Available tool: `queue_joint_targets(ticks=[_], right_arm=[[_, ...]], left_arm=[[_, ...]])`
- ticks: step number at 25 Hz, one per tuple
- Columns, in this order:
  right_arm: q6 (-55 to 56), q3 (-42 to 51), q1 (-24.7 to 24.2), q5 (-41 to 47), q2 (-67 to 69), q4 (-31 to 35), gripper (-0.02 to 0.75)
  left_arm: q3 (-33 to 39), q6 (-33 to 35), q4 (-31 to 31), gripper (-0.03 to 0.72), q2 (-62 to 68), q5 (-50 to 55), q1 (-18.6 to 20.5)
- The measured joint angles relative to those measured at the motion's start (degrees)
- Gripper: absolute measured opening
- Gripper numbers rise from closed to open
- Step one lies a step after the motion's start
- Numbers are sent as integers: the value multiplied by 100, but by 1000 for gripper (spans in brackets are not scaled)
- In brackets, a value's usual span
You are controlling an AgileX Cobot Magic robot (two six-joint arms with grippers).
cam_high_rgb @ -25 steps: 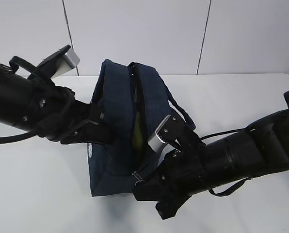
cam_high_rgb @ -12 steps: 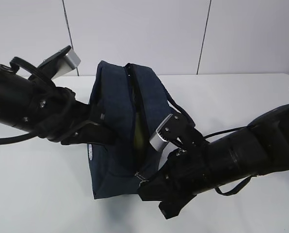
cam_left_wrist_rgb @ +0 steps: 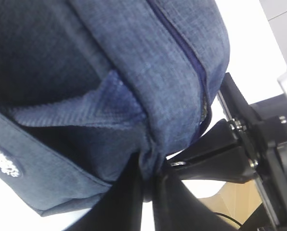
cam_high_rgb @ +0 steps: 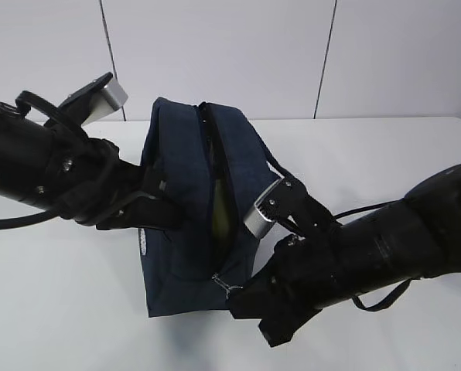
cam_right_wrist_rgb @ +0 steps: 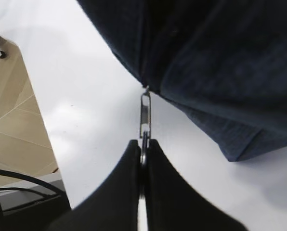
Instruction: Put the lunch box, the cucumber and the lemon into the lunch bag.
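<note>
- Your lunch bag (cam_high_rgb: 184, 224) stands on the white table (cam_high_rgb: 385, 154), near the middle, with both arms pressed against it.
- Its black top zipper (cam_high_rgb: 213, 166) runs from the far end toward the near end, and the opening gapes along the middle, where you can glimpse something yellow-green (cam_high_rgb: 221, 209) inside; you cannot tell what it is.
- Your right gripper (cam_right_wrist_rgb: 142, 156) is clenched on the metal ring pull (cam_right_wrist_rgb: 145, 115) at the bag's near lower corner; in the right wrist view the two black fingers meet tight around the ring, and the pull stretches straight between them and the bag's edge.
- Your left gripper (cam_left_wrist_rgb: 148, 185) pinches a fold of the navy fabric on the bag's left side; in the left wrist view the jaws are closed with the cloth bunched between them.
- A flat fabric handle strap (cam_left_wrist_rgb: 71, 113) lies across the bag's side just above that pinch, and a small white patch (cam_left_wrist_rgb: 1, 161) shows lower on the same panel.
- On the right side of the bag a dark cord handle (cam_high_rgb: 288, 171) loops out beside your right arm's wrist camera (cam_high_rgb: 263, 215).
- The lunch box, cucumber and lemon cannot be made out.
</note>
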Motion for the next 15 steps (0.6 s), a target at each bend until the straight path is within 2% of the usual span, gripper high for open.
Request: queue_joint_targets(ticks=[15], right_arm=[[-23,23,0,-36,-396,109,-13]], left_arm=[[0,0,0,3,0,-45,0]])
